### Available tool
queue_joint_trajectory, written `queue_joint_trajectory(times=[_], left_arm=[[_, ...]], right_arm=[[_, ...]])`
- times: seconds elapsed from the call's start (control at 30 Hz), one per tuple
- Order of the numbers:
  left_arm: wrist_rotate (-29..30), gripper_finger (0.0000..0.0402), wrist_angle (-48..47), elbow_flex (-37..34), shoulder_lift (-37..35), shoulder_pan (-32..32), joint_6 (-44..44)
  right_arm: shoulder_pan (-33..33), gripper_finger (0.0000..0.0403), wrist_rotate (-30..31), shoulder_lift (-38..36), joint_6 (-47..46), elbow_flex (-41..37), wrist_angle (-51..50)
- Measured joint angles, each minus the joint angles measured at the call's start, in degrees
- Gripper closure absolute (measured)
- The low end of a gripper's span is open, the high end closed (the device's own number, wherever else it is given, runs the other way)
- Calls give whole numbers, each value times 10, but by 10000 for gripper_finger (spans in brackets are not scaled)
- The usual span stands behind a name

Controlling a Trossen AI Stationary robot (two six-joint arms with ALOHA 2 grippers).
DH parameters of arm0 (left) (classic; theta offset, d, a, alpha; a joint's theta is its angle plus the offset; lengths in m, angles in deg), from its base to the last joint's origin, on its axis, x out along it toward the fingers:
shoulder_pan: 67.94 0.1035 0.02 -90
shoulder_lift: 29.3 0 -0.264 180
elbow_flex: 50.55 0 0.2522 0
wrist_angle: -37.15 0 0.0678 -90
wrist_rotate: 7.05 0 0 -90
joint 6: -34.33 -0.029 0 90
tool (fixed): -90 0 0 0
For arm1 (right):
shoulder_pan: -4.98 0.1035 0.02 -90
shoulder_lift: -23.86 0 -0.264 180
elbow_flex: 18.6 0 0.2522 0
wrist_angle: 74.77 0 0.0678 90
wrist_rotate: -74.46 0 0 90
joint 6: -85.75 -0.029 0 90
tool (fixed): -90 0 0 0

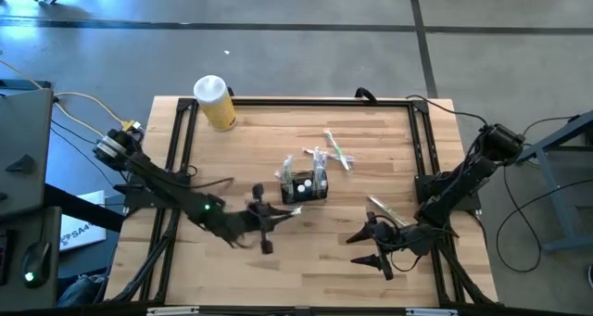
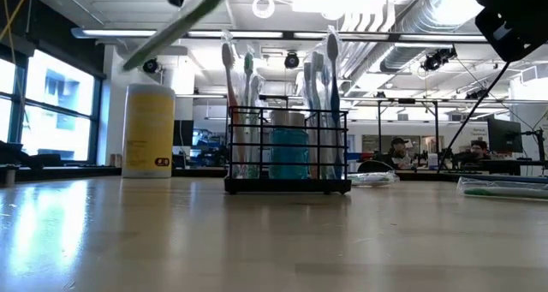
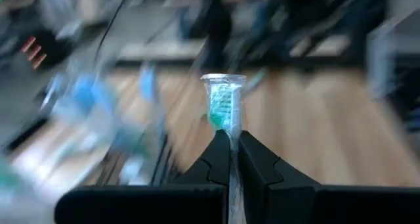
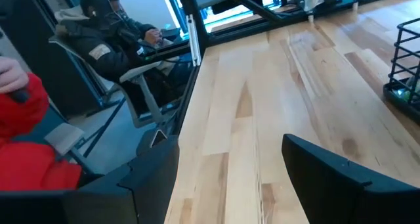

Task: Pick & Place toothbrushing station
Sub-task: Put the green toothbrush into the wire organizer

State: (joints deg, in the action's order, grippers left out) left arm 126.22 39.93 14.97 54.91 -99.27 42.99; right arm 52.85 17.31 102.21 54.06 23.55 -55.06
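Observation:
The toothbrushing station, a black wire-mesh caddy point(image 1: 307, 185), stands on its base at the table's middle. Several toothbrushes and a teal cup stand upright in it in the low view point(image 2: 288, 151). My left gripper point(image 1: 267, 218), just left of and nearer than the caddy, is shut on a clear-wrapped green toothbrush point(image 3: 224, 104). The brush shows as a blurred green streak high in the low view point(image 2: 175, 25). My right gripper point(image 1: 371, 250) is open and empty over the near right of the table. Its wrist view point(image 4: 230, 184) shows the caddy's corner point(image 4: 407, 60). My left gripper pinches the wrapped toothbrush between its two fingers point(image 3: 252, 163). The brush runs along the fingers, and its green head end point(image 3: 224, 112) sticks out past the fingertips. The brush is lifted clear of the table and slants, pointing toward the caddy.
A yellow cylinder with a white lid point(image 1: 215, 103) stands at the far left. Wrapped toothbrushes lie behind the caddy point(image 1: 334, 153) and to its right point(image 1: 383, 208). People sit beyond the table's edge point(image 4: 98, 46). Bare wood lies along the near side point(image 1: 306, 270).

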Motion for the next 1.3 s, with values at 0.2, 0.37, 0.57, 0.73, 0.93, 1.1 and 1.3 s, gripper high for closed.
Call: queue_joint_trajectory(times=[0.2, 0.37, 0.57, 0.73, 0.93, 1.1, 1.3], left_arm=[[-78, 400, 303, -95, -27, 19, -140], [-163, 397, 431, -120, -9, 64, -157], [-275, 399, 539, -121, 46, 129, -150], [-325, 400, 568, -121, 68, 187, -139], [-381, 400, 571, -121, 91, 229, -96], [-380, 400, 573, -121, 119, 231, -85], [-379, 400, 571, -121, 132, 231, -75]], right_arm=[[11, 141, 7, 2, -16, 0, 4], [27, 141, 15, 38, -41, 0, 26], [29, 141, 16, 89, -63, 0, 92], [38, 141, 15, 115, -63, 0, 138], [52, 141, 24, 120, -66, 0, 154], [65, 141, 46, 120, -71, 0, 153], [71, 141, 52, 120, -74, 0, 152]])
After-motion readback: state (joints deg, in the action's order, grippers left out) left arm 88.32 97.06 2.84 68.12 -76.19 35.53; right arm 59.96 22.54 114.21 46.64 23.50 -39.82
